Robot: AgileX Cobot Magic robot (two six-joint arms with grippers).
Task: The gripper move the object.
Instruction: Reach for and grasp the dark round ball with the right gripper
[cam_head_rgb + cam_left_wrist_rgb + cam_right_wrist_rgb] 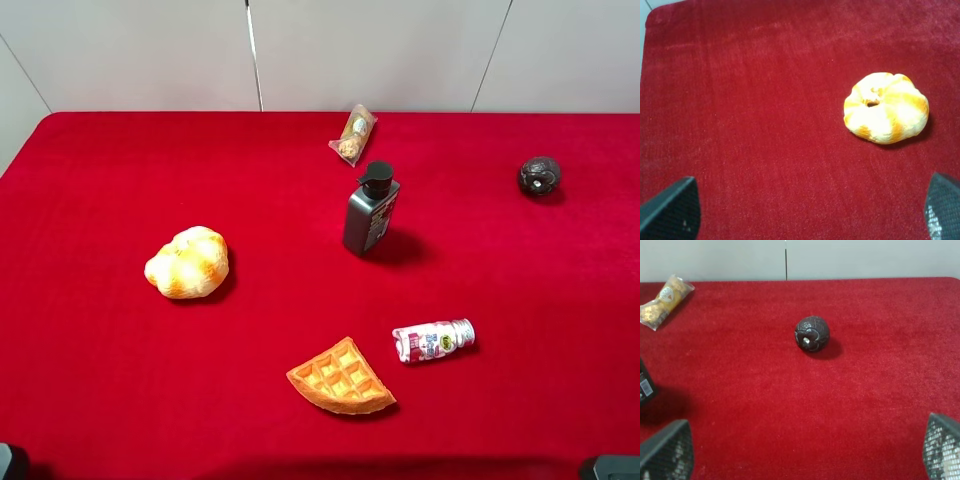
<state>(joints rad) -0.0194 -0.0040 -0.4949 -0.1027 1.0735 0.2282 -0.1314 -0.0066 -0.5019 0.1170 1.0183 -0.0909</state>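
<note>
The object, a small dark rough-skinned ball with a pale spot, lies on the red cloth at the far right. It also shows in the right wrist view, well ahead of my right gripper, which is open and empty; its two fingertips stand wide apart. My left gripper is open and empty too, with its fingertips apart, short of the bread roll. In the high view only dark corners of the arms show at the bottom edge.
On the red table lie a bread roll at left, a dark grey pump bottle upright in the middle, a waffle piece, a small pink-and-white bottle on its side and a wrapped snack at the back.
</note>
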